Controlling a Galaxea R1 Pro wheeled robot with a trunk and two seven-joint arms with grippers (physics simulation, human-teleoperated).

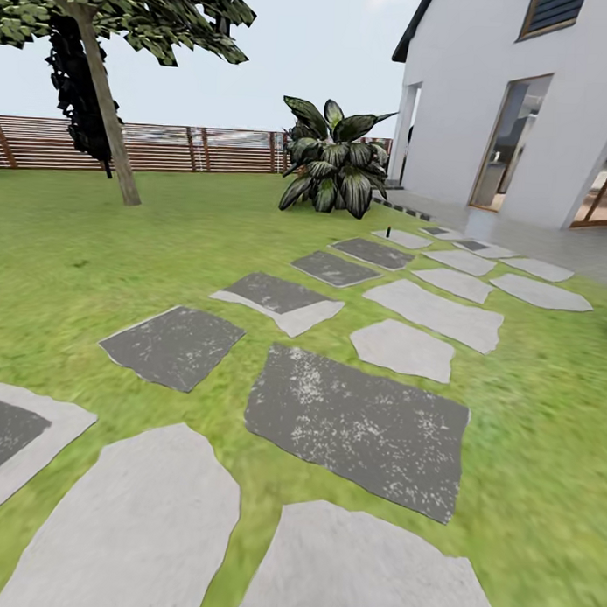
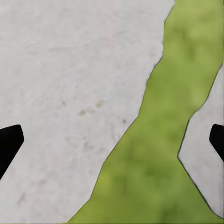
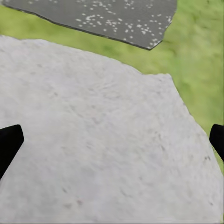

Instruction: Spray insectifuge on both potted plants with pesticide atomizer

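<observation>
I am in the garden, on a green lawn (image 1: pixel 87 243) crossed by grey stepping stones (image 1: pixel 356 423). A tiny slim dark upright thing (image 1: pixel 387 229) stands by the far stones; it is too small to tell whether it is the pesticide atomizer. The big striped-leaf plant ahead is likely one of the potted plants. In the left wrist view my left gripper (image 2: pixel 112 140) hangs open over a pale stone (image 2: pixel 70 93) and a strip of grass, with nothing between its black fingertips (image 2: pixel 8 142). In the right wrist view my right gripper (image 3: pixel 112 140) is open above another pale stone (image 3: pixel 93 140), also empty.
A big dark striped-leaf plant (image 1: pixel 335 165) stands at the far end of the stone path. A tree (image 1: pixel 105 86) grows at the back left before a brown slatted fence (image 1: pixel 169 147). A white house (image 1: pixel 521 101) with a paved strip is on the right.
</observation>
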